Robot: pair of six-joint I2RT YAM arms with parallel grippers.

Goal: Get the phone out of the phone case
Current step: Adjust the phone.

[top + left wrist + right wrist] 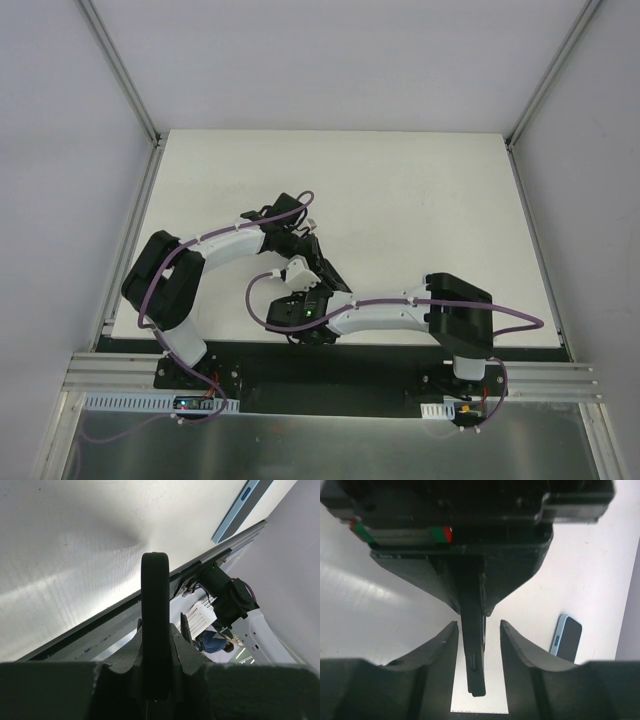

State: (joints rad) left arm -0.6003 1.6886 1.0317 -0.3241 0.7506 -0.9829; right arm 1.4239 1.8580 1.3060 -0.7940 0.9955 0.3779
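**Phone case gripped edge-on, phone apart**

The thin glossy black rectangular phone (474, 670) case hangs clamped in the left gripper (156, 647), with the right gripper (478, 630) parted on either side of it and not touching. The phone is likely stiff, slick and breakable, so it is best pinched on its flat faces. The pale blue phone lies well apart on the white table (380, 595).

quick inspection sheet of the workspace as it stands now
surface: white table, no marks seen
job's things: phone case held edge-on between the grippers; phone lies flat on the table, apart from it, pale blue rim, dark face
clutter: nothing seen
grippers: left gripper shut on the phone case; right gripper open, a finger on either side of it
cables: purple cables along both arms
surroundings: grey walls, aluminium frame
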